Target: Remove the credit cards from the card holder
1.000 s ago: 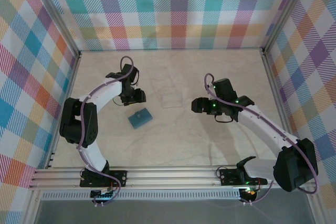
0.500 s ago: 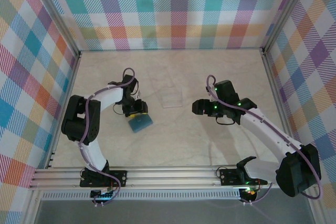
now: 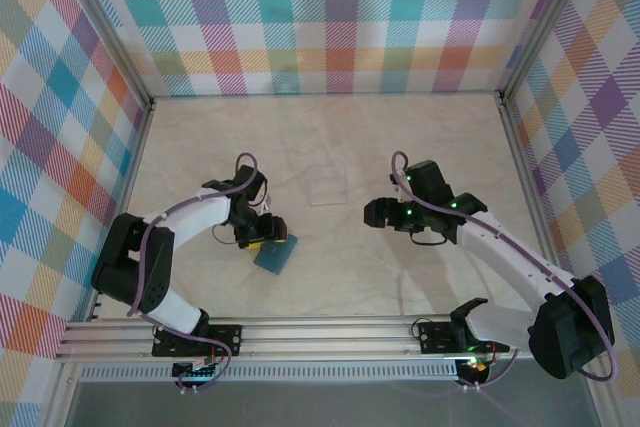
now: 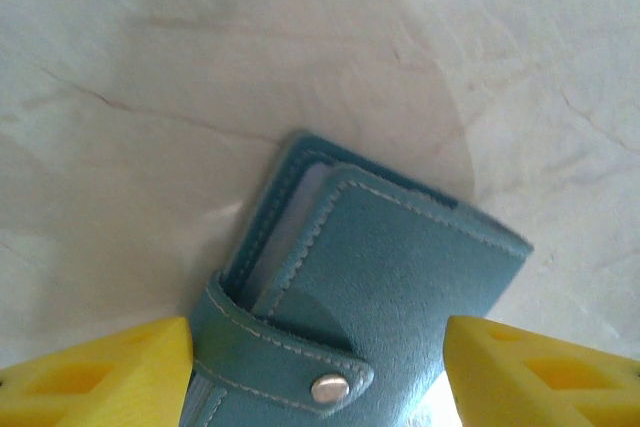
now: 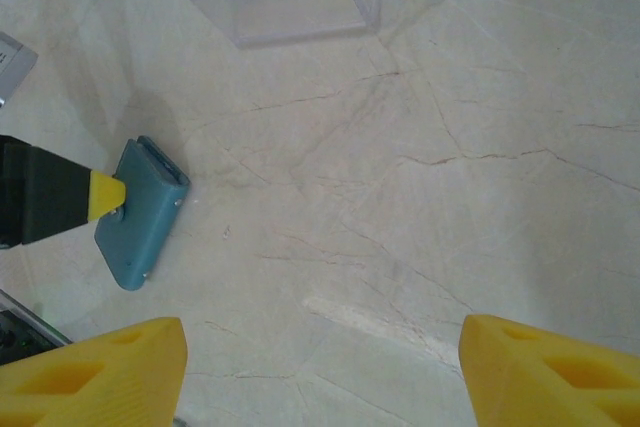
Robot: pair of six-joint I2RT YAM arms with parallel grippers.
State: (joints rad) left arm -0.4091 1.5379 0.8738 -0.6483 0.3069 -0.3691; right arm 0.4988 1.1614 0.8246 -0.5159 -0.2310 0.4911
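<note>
Looking down from the overhead camera, you find the card holder (image 3: 276,256) lying on the table (image 3: 420,137) left of centre. It is nearer the arm bases than the clear plastic rectangle (image 3: 327,187), which sits well apart from it toward the back. Your left gripper (image 3: 264,235) is low over the holder's left end.

Through the left wrist camera, the holder is folded shut with its tab (image 4: 290,367) snapped across the edge. Grey-blue inner layers (image 4: 285,232) show at its side, and you cannot tell whether any of them is a card. The yellow fingers (image 4: 100,372) stand wide apart on either side of the tab end. They are not clamping it, merely flanking it.

Your right gripper (image 3: 374,215) hovers right of centre, pointing toward the holder and well apart from it. In its wrist view its fingers (image 5: 110,372) are spread wide with bare table between them. There the holder lies at far left with one yellow fingertip (image 5: 104,195) of the left gripper against it.
</note>
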